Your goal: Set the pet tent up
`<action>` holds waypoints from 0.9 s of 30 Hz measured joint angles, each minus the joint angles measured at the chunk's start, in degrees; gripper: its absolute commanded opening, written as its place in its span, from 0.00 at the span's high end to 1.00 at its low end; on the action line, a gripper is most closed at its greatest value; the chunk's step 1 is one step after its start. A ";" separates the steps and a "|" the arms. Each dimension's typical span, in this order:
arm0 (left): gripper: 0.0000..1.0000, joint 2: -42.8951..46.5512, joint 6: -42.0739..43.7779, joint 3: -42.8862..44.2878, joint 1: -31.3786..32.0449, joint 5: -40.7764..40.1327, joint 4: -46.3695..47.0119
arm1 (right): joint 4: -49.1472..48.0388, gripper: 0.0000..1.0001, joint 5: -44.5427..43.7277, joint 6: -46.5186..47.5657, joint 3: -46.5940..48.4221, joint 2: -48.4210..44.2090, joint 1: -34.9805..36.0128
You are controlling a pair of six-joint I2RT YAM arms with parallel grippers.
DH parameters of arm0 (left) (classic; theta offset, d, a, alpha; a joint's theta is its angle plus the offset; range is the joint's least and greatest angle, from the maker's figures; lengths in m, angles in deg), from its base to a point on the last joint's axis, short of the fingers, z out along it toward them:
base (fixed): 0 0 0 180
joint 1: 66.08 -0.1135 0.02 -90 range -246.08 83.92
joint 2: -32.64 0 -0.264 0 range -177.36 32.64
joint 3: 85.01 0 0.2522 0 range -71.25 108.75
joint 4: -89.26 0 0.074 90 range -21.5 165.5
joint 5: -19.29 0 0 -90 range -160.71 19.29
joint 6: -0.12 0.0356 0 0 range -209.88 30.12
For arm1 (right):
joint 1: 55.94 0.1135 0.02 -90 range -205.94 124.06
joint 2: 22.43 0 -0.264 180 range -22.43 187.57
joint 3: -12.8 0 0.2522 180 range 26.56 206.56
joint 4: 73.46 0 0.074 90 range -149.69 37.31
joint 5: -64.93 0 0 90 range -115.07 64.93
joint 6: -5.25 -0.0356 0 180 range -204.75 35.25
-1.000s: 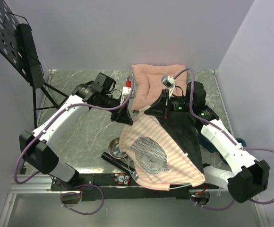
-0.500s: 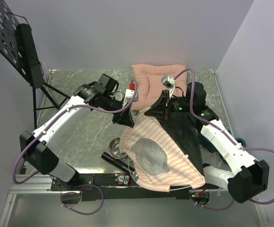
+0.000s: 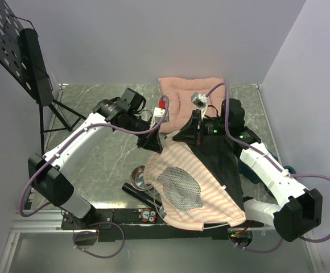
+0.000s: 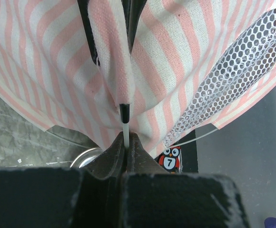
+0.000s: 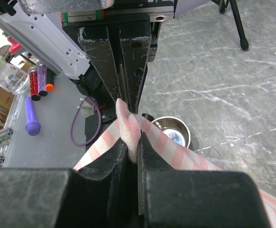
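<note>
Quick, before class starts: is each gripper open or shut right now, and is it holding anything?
Left gripper: jaws shut on the tent pole.
Right gripper: jaws shut on a fold of the tent.

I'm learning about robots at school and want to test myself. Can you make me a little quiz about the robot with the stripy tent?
1. True or false: the left pincer is shut on a thin white pole of the tent.
2. Pick one. The right pincer is: A wide open; B shut on the tent's striped cloth; C out of sight.
3. What pink thing lies at the far end of the table, behind the tent?

Key: 1 true. 2 B. 3 the cushion.
</note>
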 measured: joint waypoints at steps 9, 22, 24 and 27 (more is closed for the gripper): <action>0.99 -0.22 0.02 0.04 0.48 0.00 -0.04 | 0.50 1.00 0.44 0.17 0.11 0.20 0.09; 0.99 -1.29 -0.57 0.04 0.52 0.11 -0.02 | 1.88 1.00 1.81 2.19 0.44 0.17 0.11; 0.99 -1.29 -0.57 0.04 0.55 0.22 -0.17 | 2.25 1.00 1.90 2.64 0.44 0.17 0.15; 0.99 -1.29 -0.57 0.07 0.68 0.22 -0.22 | 4.50 1.00 1.81 4.26 1.33 0.37 0.92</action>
